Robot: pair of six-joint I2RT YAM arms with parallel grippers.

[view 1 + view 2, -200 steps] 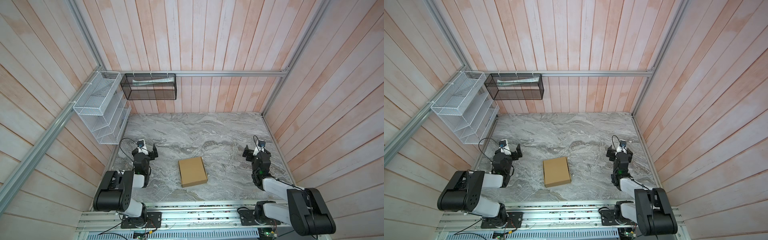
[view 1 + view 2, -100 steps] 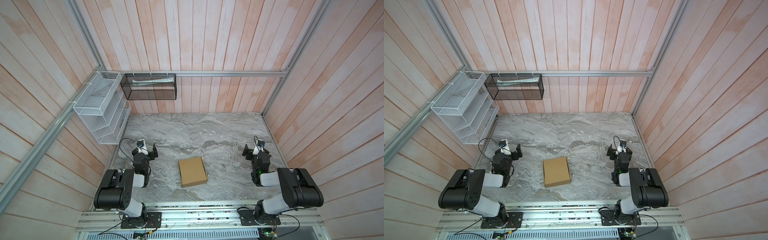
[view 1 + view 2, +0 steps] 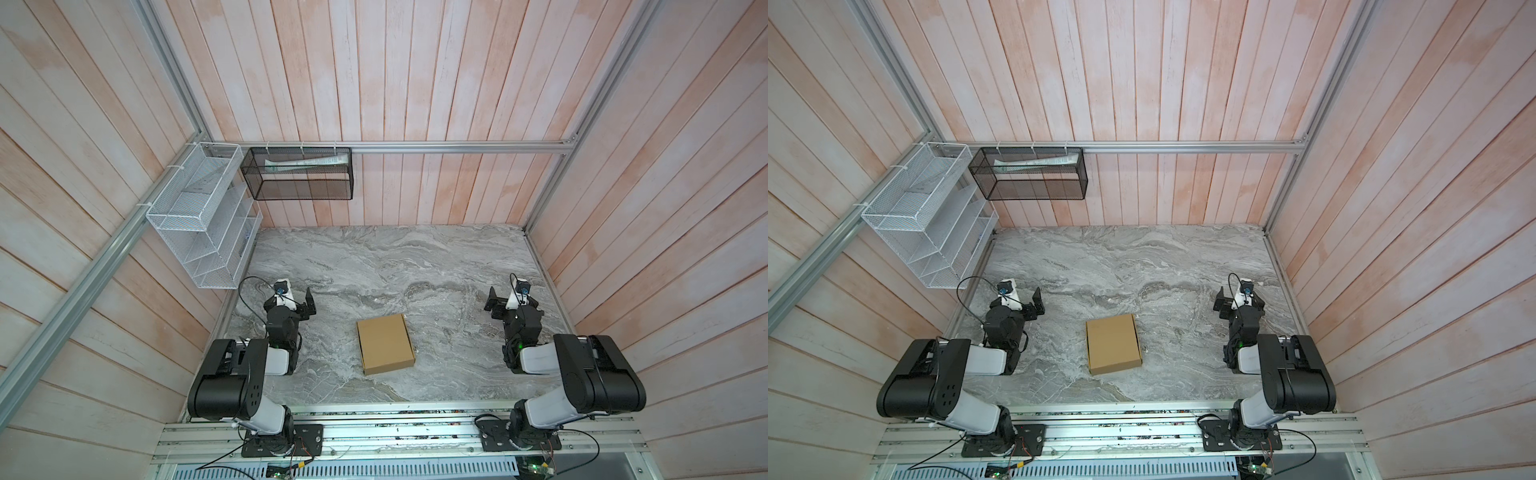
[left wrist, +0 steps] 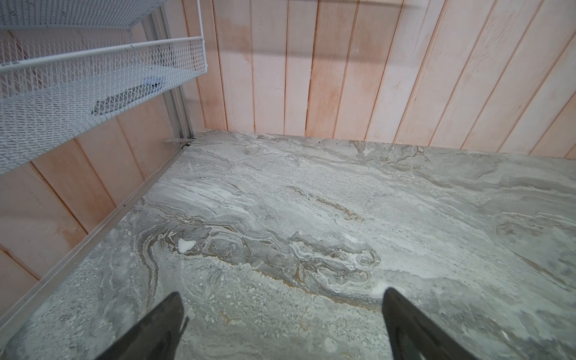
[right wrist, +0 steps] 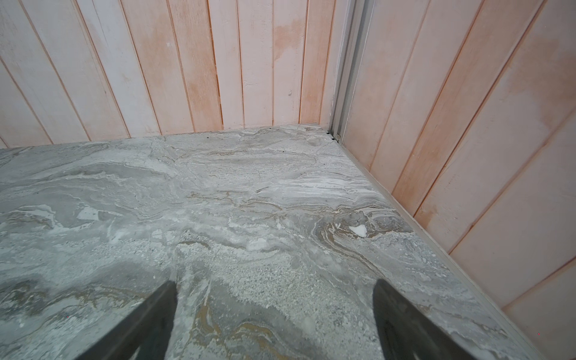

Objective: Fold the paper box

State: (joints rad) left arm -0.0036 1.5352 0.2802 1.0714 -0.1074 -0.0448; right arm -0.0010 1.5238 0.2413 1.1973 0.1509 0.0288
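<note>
My left claw (image 4: 280, 293) and right claw (image 5: 275, 282) both gape wide, holding nothing, above the smooth grey-veined marble tabletop (image 4: 311, 193). Between them, well apart from each, lies the paper box (image 3: 385, 344), a flat rectangle of plain brown cardboard.

Both top views hang high overhead, looking steeply down, sharing the whole marble tabletop (image 3: 374, 257); the left wrist camera sits close behind the left gripper (image 4: 280, 314), facing ahead of it toward the white mesh rack (image 4: 93, 78); the right wrist camera, close behind the right gripper (image 5: 274, 308), faces the corner of the plank wall (image 5: 249, 62) ahead.
</note>
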